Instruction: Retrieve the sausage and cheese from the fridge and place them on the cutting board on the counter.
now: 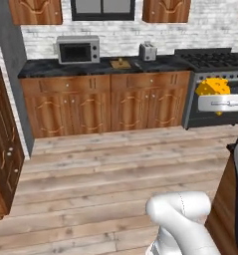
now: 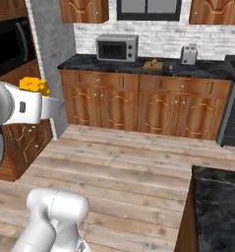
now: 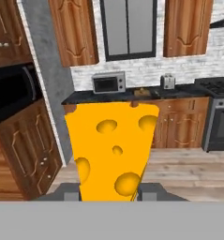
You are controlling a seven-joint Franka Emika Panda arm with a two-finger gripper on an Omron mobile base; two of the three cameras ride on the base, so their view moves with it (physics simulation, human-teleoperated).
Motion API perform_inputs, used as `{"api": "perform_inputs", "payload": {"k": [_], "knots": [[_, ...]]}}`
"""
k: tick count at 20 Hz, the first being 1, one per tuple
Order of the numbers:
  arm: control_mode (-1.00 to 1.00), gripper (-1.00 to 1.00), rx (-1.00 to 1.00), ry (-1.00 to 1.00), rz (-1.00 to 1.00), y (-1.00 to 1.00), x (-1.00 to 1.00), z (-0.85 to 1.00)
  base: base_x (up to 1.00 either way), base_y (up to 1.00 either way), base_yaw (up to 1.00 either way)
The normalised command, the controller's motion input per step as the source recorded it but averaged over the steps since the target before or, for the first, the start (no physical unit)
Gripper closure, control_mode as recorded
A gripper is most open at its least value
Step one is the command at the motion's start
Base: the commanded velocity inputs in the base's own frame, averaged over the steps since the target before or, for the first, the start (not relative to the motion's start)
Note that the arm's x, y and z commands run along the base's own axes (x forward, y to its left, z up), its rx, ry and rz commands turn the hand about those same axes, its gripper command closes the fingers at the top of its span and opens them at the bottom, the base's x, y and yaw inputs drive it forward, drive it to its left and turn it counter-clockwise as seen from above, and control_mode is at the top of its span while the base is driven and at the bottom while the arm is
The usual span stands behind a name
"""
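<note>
Jaws clamped on the cheese (image 3: 111, 150) (yellow, holed), held high over the floor; cutting board (image 1: 121, 63) on far counter (image 1: 65, 67).

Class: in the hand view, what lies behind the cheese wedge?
The cheese in the hand covers the cabinet fronts under the counter; the microwave shows above it.

Home kitchen — microwave (image 1: 78, 50); toaster (image 1: 148, 51); stove (image 1: 212, 60); counter (image 1: 51, 67); wooden cabinets (image 1: 105, 104).

Arm raised, fingers (image 3: 71, 191) seemingly clamped on the cheese (image 3: 111, 147)
</note>
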Motion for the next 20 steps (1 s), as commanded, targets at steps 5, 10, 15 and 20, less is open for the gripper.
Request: {"api": "perform_inputs", "payload": {"k": [5,10,15,20], "knots": [[1.00,1.00,0.00,0.00,0.00,0.00,0.00,0.00,1.00,0.00,-0.02],[1.00,1.00,0.00,0.00,0.00,0.00,0.00,0.00,1.00,0.00,-0.06],[1.00,1.00,0.00,0.00,0.00,0.00,0.00,0.00,1.00,0.00,-0.06],[1.00,1.00,0.00,0.00,0.00,0.00,0.00,0.00,1.00,0.00,-0.07]]}}
